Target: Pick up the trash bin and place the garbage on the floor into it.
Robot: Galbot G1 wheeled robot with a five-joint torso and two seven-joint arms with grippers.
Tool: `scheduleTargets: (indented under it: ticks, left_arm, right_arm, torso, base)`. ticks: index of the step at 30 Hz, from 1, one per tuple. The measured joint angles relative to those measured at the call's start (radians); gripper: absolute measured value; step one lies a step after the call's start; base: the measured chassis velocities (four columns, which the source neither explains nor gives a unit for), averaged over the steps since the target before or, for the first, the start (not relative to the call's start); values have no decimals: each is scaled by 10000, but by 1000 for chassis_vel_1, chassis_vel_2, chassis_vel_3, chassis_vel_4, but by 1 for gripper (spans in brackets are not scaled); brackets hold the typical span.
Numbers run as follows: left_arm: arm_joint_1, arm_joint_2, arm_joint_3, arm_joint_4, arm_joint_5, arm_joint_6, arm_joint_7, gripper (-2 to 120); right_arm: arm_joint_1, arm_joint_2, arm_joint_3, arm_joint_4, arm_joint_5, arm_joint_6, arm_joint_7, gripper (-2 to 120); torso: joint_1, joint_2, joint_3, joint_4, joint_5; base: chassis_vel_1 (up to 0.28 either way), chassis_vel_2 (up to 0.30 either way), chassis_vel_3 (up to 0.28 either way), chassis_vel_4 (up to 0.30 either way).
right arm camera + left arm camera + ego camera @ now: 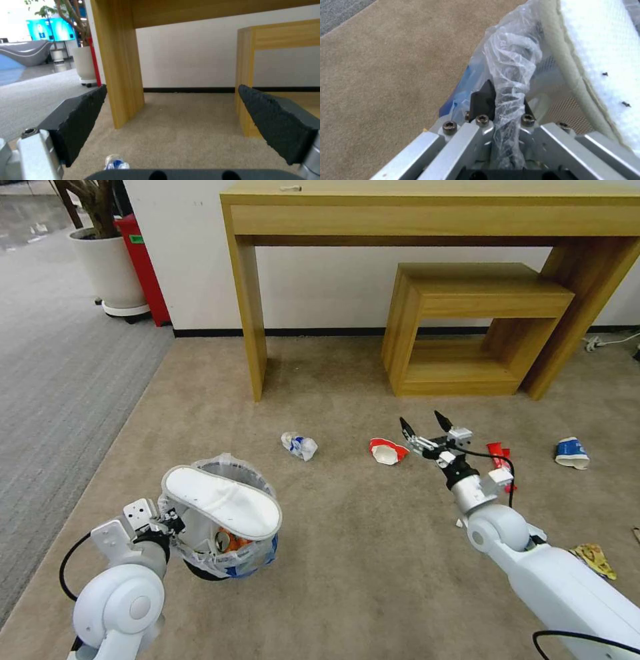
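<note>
- Crinkly translucent plastic lines the trash bin [223, 543], which sits low on the robot's left over the beige carpet floor [347, 553]; blue patches show through the bag near its base.
- A white slipper [223, 501] lies sole-up across the bin's mouth, covering most of the opening; an orange wrapper [233, 543] shows inside beneath it.
- The left gripper [501, 100] is closed on the trash bin's rim, its dark fingers pinching a bunched fold of the bag, with the slipper's edge just beside.
- On the floor ahead lie a crumpled blue-white plastic wrapper, a crushed red-white cup [387, 451], a red wrapper [500, 457] and a blue-white cup [572, 453] farther right; a yellow wrapper [595, 559] lies by the right arm.
- The right gripper [425, 428] hovers with its fingers spread wide, just right of the red-white cup and touching nothing.
- Behind the litter stand a wooden desk [427, 213] and a low wooden stool [467, 323] tucked under it, against the white wall.
- Far left, on grey ribbed carpet [60, 380], stands a white plant pot [110, 270].
</note>
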Motion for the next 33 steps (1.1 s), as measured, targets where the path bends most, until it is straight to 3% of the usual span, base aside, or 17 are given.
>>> scheduleTargets:
  ticks: [33]
  left_arm:
    - [276, 25, 69, -377, 65, 4, 18, 1]
  right_arm:
    - [-256, 131, -32, 614, -387, -148, 0, 100]
  torso:
    - [0, 0, 1, 1, -1]
  base:
    - [0, 0, 0, 0]
